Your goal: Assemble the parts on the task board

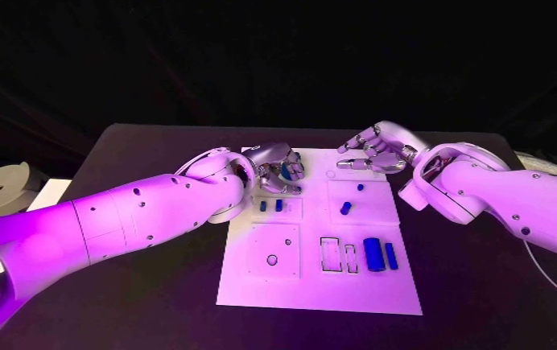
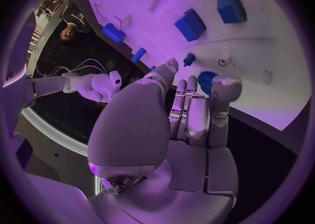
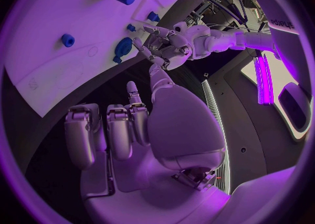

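Note:
The white task board (image 1: 313,286) lies in the middle of the black table. My left hand (image 1: 276,169) hovers over the board's far left corner and holds nothing, with a round blue part (image 1: 288,170) beside its fingertips; the same round blue part (image 2: 206,81) (image 3: 123,49) appears in both wrist views. My right hand (image 1: 377,153) hangs over the board's far right edge, fingers apart and holding nothing. Two small blue pegs (image 1: 270,204) stand just below the left hand. A large blue cylinder (image 1: 373,253) and a thin blue bar (image 1: 391,256) lie at the board's right.
Two more small blue parts (image 1: 360,187) (image 1: 346,207) sit on the board's upper right field. Empty cut-outs (image 1: 331,253) and a round hole (image 1: 272,260) mark the near half. Bare black table (image 1: 139,145) surrounds the board.

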You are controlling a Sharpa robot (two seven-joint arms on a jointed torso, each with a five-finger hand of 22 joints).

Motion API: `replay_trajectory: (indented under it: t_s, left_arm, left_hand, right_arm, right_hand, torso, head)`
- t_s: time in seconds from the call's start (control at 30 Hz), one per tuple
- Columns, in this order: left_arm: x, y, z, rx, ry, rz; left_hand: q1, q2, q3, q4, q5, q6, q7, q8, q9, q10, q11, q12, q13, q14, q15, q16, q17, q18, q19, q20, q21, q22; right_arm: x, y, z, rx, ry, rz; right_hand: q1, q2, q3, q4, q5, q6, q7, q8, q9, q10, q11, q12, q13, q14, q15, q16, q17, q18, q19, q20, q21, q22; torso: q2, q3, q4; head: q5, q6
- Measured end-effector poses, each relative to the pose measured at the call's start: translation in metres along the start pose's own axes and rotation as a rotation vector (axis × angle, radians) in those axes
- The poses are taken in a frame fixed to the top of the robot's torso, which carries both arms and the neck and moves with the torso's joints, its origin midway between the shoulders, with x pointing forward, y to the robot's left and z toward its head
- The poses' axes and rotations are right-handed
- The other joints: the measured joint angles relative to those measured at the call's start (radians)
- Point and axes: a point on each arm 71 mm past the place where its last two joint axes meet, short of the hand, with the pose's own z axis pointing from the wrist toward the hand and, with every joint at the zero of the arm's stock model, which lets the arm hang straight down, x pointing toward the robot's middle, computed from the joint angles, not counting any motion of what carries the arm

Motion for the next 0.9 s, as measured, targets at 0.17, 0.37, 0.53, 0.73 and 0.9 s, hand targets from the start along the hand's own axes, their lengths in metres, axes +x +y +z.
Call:
replay_trajectory:
  t_s: [0.17, 0.37, 0.53, 0.73, 0.9]
  left_arm:
    - [0.003, -0.002, 0.004, -0.001, 0.0, 0.04]
    - [0.005, -0.003, 0.007, -0.018, 0.006, 0.067]
    - [0.007, -0.004, 0.009, -0.03, 0.019, 0.081]
    - [0.008, -0.004, 0.011, -0.048, 0.033, 0.096]
    - [0.009, -0.003, 0.013, -0.064, 0.045, 0.108]
  left_hand:
    - [-0.004, 0.004, -0.009, -0.003, 0.0, 0.014, -0.003, -0.023, -0.019, 0.014, -0.003, -0.017, -0.028, 0.015, -0.003, 0.051, 0.061, -0.007, 0.043, -0.007, 0.098, 0.086]
    - [-0.008, 0.008, -0.009, -0.003, 0.0, 0.031, -0.003, -0.027, -0.026, 0.029, -0.006, -0.023, -0.042, 0.015, -0.003, 0.054, 0.065, -0.021, 0.056, -0.008, 0.126, 0.112]
    - [-0.007, 0.009, -0.005, -0.008, 0.0, 0.047, -0.012, -0.031, -0.029, 0.052, -0.012, -0.024, -0.05, 0.019, -0.007, 0.054, 0.045, -0.021, 0.061, -0.014, 0.138, 0.124]
    - [0.003, 0.027, 0.019, -0.016, 0.0, 0.06, -0.013, -0.038, -0.036, 0.075, -0.018, -0.036, -0.061, 0.02, -0.012, 0.054, 0.044, -0.021, 0.065, -0.017, 0.141, 0.13]
    - [0.003, 0.027, 0.03, -0.019, 0.0, 0.067, -0.014, -0.042, -0.038, 0.082, -0.017, -0.04, -0.067, 0.019, -0.014, 0.054, 0.042, -0.021, 0.065, -0.017, 0.141, 0.129]
  right_arm:
    - [0.0, 0.0, 0.0, -0.001, 0.0, 0.0]
    - [0.0, 0.001, 0.0, -0.003, 0.0, 0.001]
    - [0.001, 0.001, 0.0, -0.004, 0.001, 0.001]
    - [0.001, 0.001, 0.001, -0.005, 0.001, 0.002]
    - [0.001, 0.001, 0.001, -0.005, 0.002, 0.002]
  right_hand:
    - [0.0, 0.0, 0.0, 0.0, 0.0, 0.0, 0.0, 0.0, 0.0, 0.0, 0.0, 0.0, 0.0, 0.0, 0.0, 0.0, 0.0, 0.0, 0.0, 0.0, 0.0, 0.0]
    - [0.0, 0.0, 0.0, 0.0, 0.0, 0.0, 0.0, 0.0, 0.0, 0.0, 0.0, 0.0, 0.0, 0.0, 0.0, 0.0, 0.0, 0.0, 0.0, 0.0, 0.0, 0.0]
    - [0.0, 0.0, 0.0, 0.0, 0.0, 0.0, 0.0, 0.0, 0.0, 0.0, 0.0, 0.0, 0.0, 0.0, 0.0, 0.0, 0.0, 0.0, 0.0, 0.0, 0.0, 0.0]
    - [0.0, 0.0, 0.0, 0.0, 0.0, 0.0, 0.0, 0.0, 0.0, 0.0, 0.0, 0.0, 0.0, 0.0, 0.0, 0.0, 0.0, 0.0, 0.0, 0.0, 0.0, 0.0]
    - [0.0, 0.0, 0.0, 0.0, 0.0, 0.0, 0.0, 0.0, 0.0, 0.0, 0.0, 0.0, 0.0, 0.0, 0.0, 0.0, 0.0, 0.0, 0.0, 0.0, 0.0, 0.0]
  torso:
    - [0.0, -0.0002, 0.0]
    - [0.0, -0.0002, 0.0]
    - [-0.001, -0.0003, 0.0006]
    - [-0.001, -0.0003, 0.0011]
    - [-0.001, -0.0003, 0.0011]
  head:
    - [-0.001, -0.002]
    - [-0.001, -0.003]
    - [-0.001, -0.003]
    - [0.0, -0.003]
    - [0.001, -0.003]
